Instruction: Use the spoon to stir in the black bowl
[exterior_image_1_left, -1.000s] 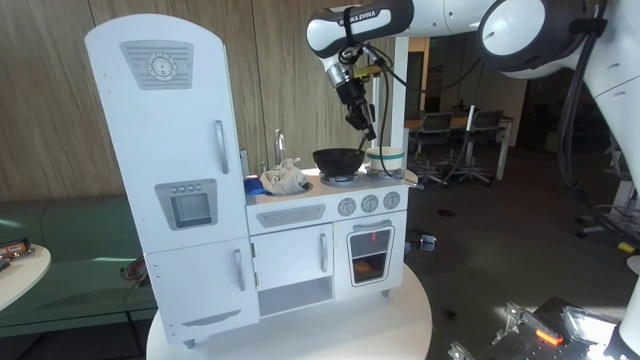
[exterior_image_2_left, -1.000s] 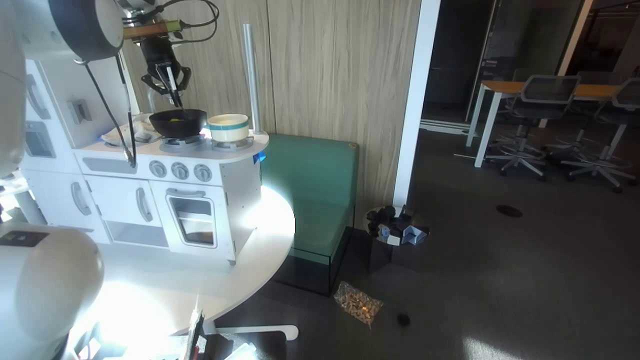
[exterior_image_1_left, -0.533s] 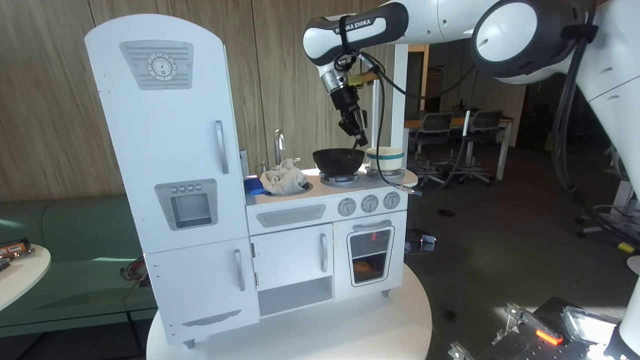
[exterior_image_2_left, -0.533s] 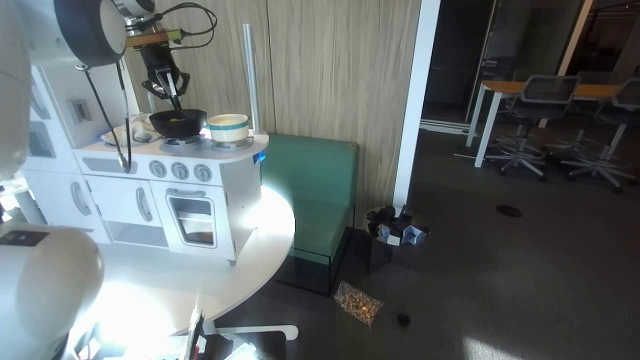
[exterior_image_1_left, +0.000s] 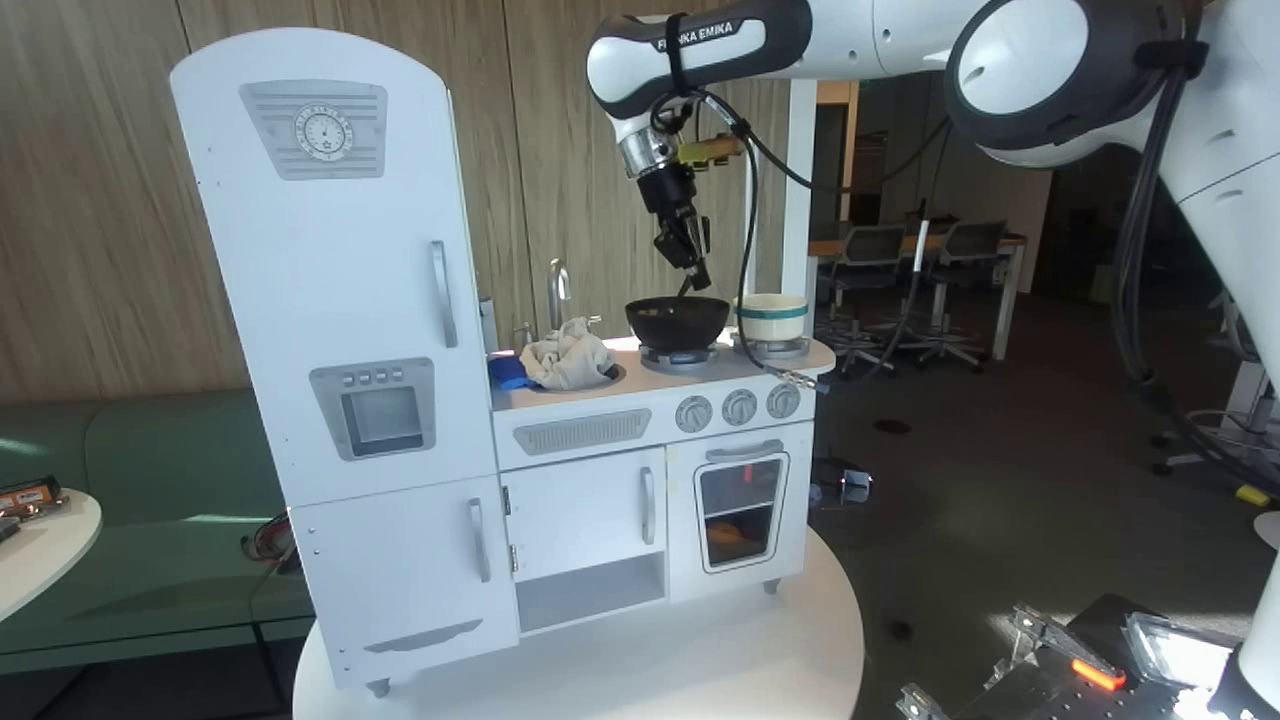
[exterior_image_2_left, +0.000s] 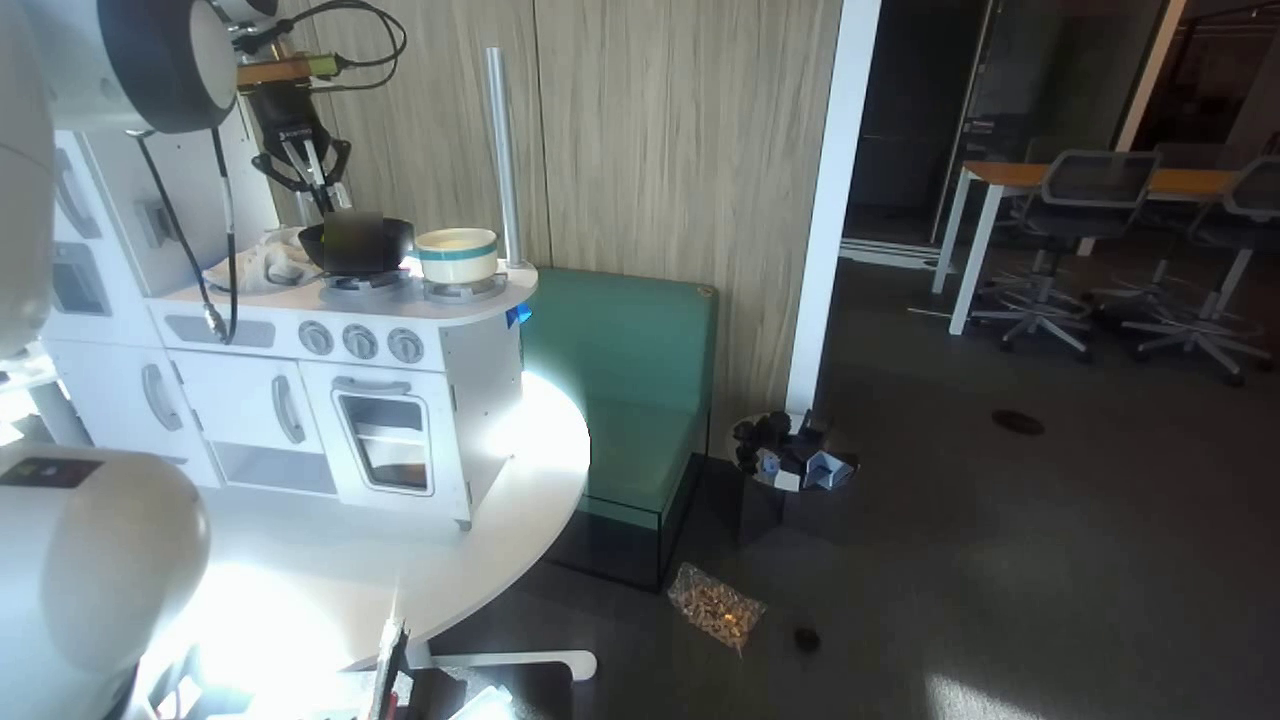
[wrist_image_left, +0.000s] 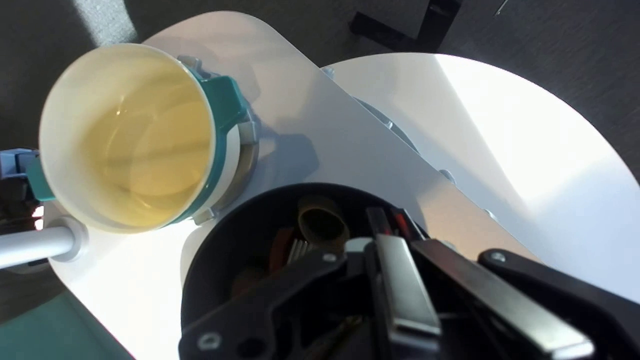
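Evidently mid-stir, the gripper (wrist_image_left: 392, 221) hangs just over the stove of a toy kitchen (exterior_image_1_left: 580, 512), its jaws drawn close together and pinching what looks to be the slim handle of the spoon (exterior_image_1_left: 684, 288). From where I stand, the handle tilts down from the gripper and drops out of sight behind the rim of the black bowl (exterior_image_1_left: 678, 327), which sits below the gripper on a burner (exterior_image_1_left: 678, 361). The wrist view shows an orange-red piece (wrist_image_left: 281, 250) in the bowl, down beside the gripper; which of the shapes there is the spoon's head, I cannot tell. Lower than the gripper and to one side stands a teal-banded pot (exterior_image_1_left: 770, 318); to the opposite side, also lower, lies a crumpled cloth (exterior_image_1_left: 567, 357).

Stirring itself appears to be the step in hand, with how much remains uncertain. The next move calls for a firm pinch and a smooth circle within the rim, the gripper held above it; a hard push on the wall could slide the bowl towards the pot.
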